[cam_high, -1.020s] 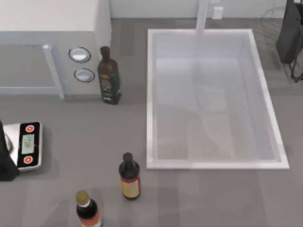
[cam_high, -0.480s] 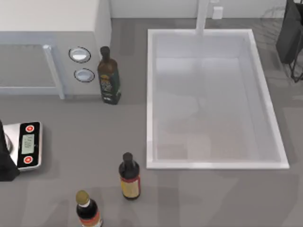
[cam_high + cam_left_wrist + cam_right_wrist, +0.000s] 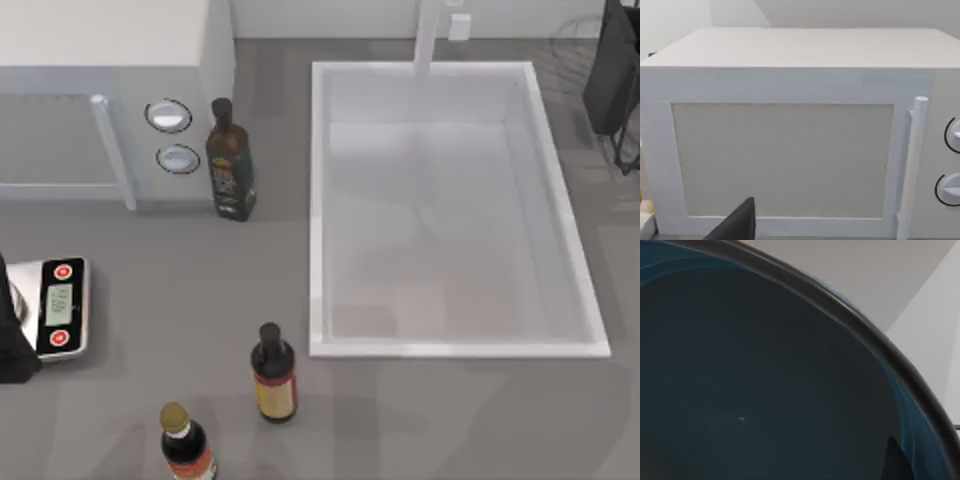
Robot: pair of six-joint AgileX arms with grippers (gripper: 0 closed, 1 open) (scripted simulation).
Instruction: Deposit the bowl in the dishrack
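Bottle labels are too small to read; the scale (image 3: pixel 60 305) display shows digits I can't make out. The bowl (image 3: pixel 755 385) sits close under the right wrist camera, its teal inside dark, its rim cut off by the frame. Dishrack (image 3: pixel 625 150) bars poke in at the table's far right edge, mostly cut off by the frame. The white sink (image 3: pixel 318 200) lies open. Left arm is parked at the left edge, facing the microwave (image 3: pixel 790 125). Can't tell either gripper's opening.
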